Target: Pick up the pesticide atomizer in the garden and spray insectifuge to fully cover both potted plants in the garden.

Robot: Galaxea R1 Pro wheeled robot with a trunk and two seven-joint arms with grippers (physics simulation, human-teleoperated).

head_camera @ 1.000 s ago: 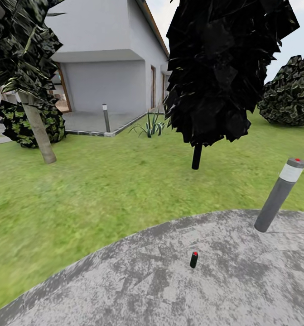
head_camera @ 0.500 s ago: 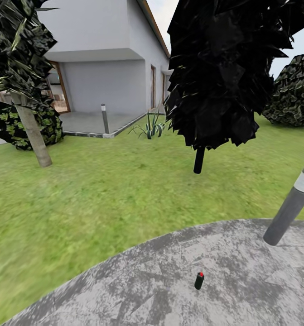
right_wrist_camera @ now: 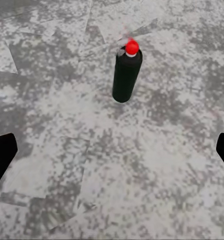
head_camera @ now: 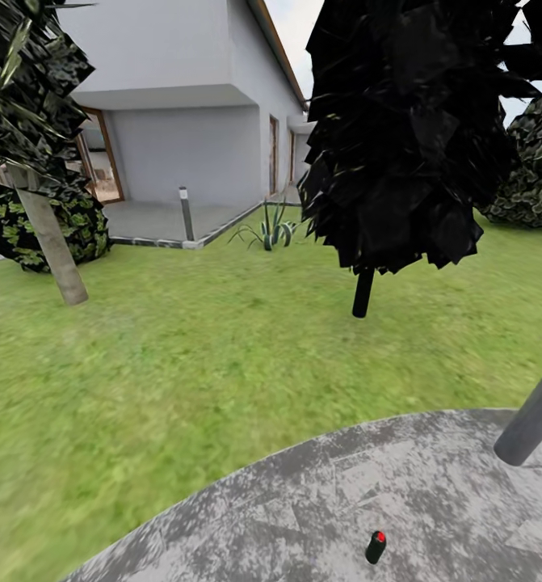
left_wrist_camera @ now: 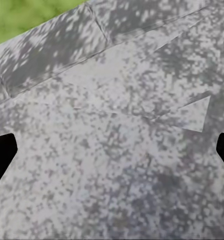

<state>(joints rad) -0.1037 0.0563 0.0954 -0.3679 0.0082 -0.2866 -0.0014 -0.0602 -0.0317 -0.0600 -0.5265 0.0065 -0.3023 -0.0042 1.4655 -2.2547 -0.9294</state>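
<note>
The pesticide atomizer (head_camera: 376, 547) is what we are after, and we judge the step in hand to be the approach, with the pick-up not yet begun.

Largest first: the garden lawn (head_camera: 222, 356) spreads from about 9 o'clock to 3 o'clock across the head view, with a white house (head_camera: 190, 97) at 11 o'clock, a black-leaved tree (head_camera: 400, 137) at 1 o'clock, and a pale-trunked tree (head_camera: 48, 234) at 10 o'clock. The round grey patio (head_camera: 303, 501) lies at 6 o'clock. A grey lamp post (head_camera: 533, 420) leans in at 4 o'clock, a smaller one (head_camera: 186, 212) stands by the house, and a spiky agave (head_camera: 271, 230) sits near 12 o'clock.

The atomizer stands upright on the patio at about 5 o'clock in the head view, well apart from the nearer post. In the right wrist view the bottle (right_wrist_camera: 127, 74) stands ahead of the right end effector (right_wrist_camera: 112, 152), whose fingers (right_wrist_camera: 1, 155) are spread wide and released, holding nothing. The left end effector (left_wrist_camera: 112, 152) is likewise spread over bare paving (left_wrist_camera: 117, 125), fingers (left_wrist_camera: 1, 155) apart.

Next, we judge, the right arm needs to come down and forward so the dark body sits between the fingers before closing, without tipping the slim bottle.

We can read no writing or brand; the red top (right_wrist_camera: 132, 47) is plain and no label faces us.
</note>
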